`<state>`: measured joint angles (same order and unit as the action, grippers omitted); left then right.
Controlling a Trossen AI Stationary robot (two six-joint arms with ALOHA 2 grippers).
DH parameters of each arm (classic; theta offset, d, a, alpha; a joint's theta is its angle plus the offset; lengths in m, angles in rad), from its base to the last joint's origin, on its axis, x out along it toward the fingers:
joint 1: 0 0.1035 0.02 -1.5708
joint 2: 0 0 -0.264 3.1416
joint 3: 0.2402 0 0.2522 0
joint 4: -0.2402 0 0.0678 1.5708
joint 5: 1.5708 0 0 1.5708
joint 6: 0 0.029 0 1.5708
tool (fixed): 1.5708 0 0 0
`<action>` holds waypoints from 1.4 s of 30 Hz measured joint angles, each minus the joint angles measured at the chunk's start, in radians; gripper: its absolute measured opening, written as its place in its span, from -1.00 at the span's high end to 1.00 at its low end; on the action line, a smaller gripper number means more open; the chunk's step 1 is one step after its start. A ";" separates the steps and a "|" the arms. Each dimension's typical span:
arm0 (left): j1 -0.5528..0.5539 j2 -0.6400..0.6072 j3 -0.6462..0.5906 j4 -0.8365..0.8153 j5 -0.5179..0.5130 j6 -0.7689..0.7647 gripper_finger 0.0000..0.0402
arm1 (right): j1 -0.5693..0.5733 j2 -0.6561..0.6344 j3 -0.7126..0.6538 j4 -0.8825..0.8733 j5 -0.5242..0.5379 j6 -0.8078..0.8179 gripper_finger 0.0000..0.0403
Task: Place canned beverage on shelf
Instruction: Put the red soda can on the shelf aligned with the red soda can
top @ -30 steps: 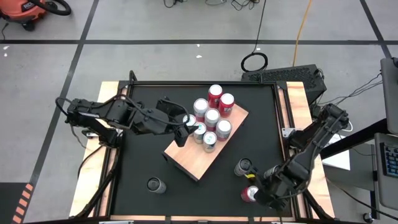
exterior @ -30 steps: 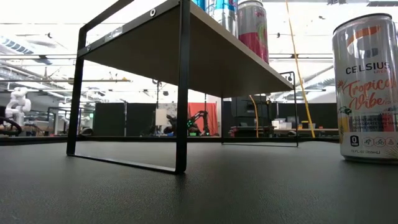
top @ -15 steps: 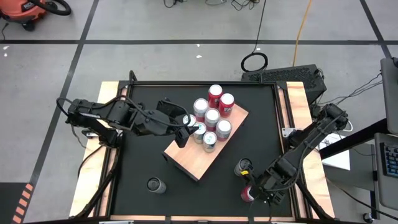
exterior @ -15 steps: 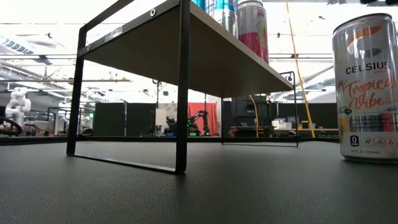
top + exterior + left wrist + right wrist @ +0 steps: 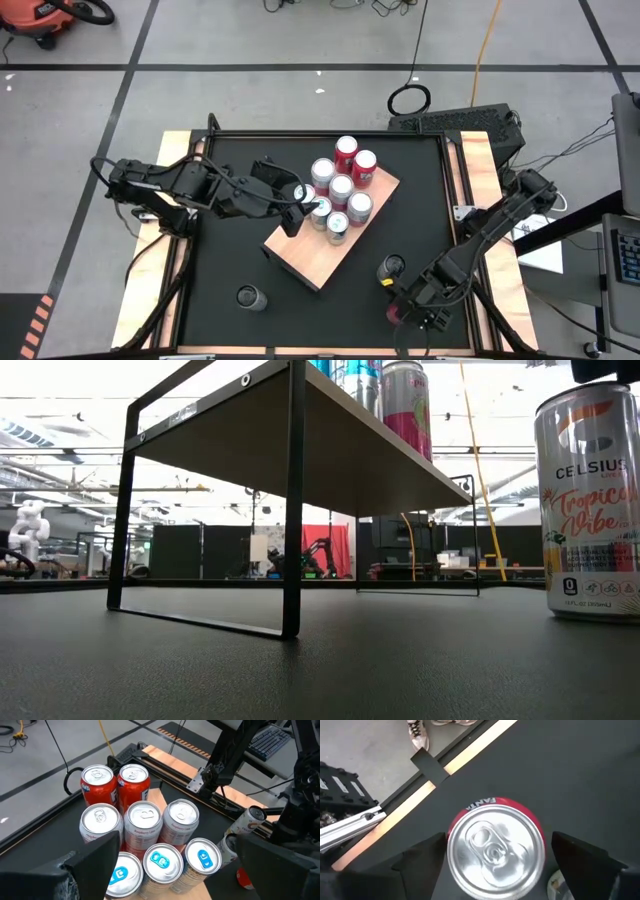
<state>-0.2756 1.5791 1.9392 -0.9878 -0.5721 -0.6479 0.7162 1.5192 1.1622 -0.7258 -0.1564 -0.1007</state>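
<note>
Surface: black tabletop (image 5: 220, 250) with pale wood edging, grey floor around it; I read items from left to right.
Left arm: reaches in from the table's left side; left gripper (image 5: 300, 205) hovers over the left end of the can cluster, fingers spread wide, gripping nothing.
Lone can, near left: dark can (image 5: 247, 297) upright on the tabletop, well apart from the shelf.
Shelf: tan wooden board (image 5: 305, 255) on a black frame, set diagonally mid-table; from table height I see it raised on thin legs.
Cans on shelf: eight upright, tightly grouped at the far end (image 5: 145, 822); two red ones (image 5: 115, 782) farthest from the left wrist, three blue-tabbed ones (image 5: 162, 862) nearest.
Right-side cans: silver can (image 5: 390, 267) upright near the right gripper; red Fanta can (image 5: 495, 845) directly beneath that gripper.
Right gripper (image 5: 402, 308): poised above the red can, fingers either side, held wide, I see no contact.
</note>
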 joint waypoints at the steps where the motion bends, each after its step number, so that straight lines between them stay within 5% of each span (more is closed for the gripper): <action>1: 0.000 0.000 0.000 0.000 -0.001 0.000 -0.97 | 0.000 0.008 0.000 0.002 0.001 -0.004 -0.70; 18: 0.000 0.000 0.000 -0.001 -0.005 0.002 -0.97 | -0.017 0.023 0.002 -0.004 -0.016 -0.012 -0.56; 42: 0.000 0.000 0.000 -0.001 -0.005 0.006 -0.97 | -0.040 0.034 0.002 0.004 -0.032 0.059 -0.66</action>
<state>-0.2756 1.5790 1.9396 -0.9890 -0.5770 -0.6415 0.6762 1.5535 1.1641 -0.7222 -0.1883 -0.0420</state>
